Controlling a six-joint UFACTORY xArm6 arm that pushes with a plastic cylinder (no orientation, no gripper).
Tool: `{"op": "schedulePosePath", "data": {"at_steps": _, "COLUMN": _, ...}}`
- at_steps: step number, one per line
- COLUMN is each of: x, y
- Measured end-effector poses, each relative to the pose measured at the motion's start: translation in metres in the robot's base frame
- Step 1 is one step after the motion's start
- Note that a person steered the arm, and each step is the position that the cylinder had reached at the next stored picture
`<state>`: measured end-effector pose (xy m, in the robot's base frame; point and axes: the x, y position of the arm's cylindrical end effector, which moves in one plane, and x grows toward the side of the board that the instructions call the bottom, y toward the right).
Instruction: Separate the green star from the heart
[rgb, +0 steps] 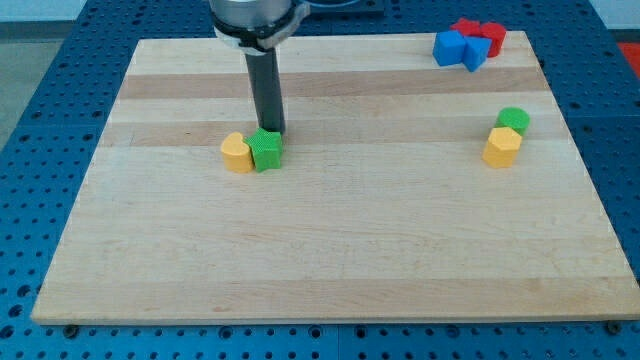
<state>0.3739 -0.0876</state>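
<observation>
Behind green star (266, 149), my tip (274, 133); yellow heart (237, 153) touching star's left.

The arm housing (256, 20) is cut off by the view's top edge, my tip (274, 133) ends partly hidden behind the green star (266, 149), and the red blocks (480, 33) sit partly concealed behind the blue blocks (460, 48), shapes indeterminate.
</observation>
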Motion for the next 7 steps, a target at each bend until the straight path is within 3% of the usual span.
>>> {"op": "schedulePosePath", "data": {"at_steps": 1, "x": -0.019, "y": -0.045}}
{"op": "schedulePosePath", "data": {"at_steps": 2, "x": 0.024, "y": -0.073}}
{"op": "schedulePosePath", "data": {"at_steps": 3, "x": 0.08, "y": -0.07}}
{"op": "schedulePosePath", "data": {"at_steps": 4, "x": 0.086, "y": -0.033}}
{"op": "schedulePosePath", "data": {"at_steps": 5, "x": 0.062, "y": -0.006}}
{"op": "schedulePosePath", "data": {"at_steps": 7, "x": 0.035, "y": -0.017}}
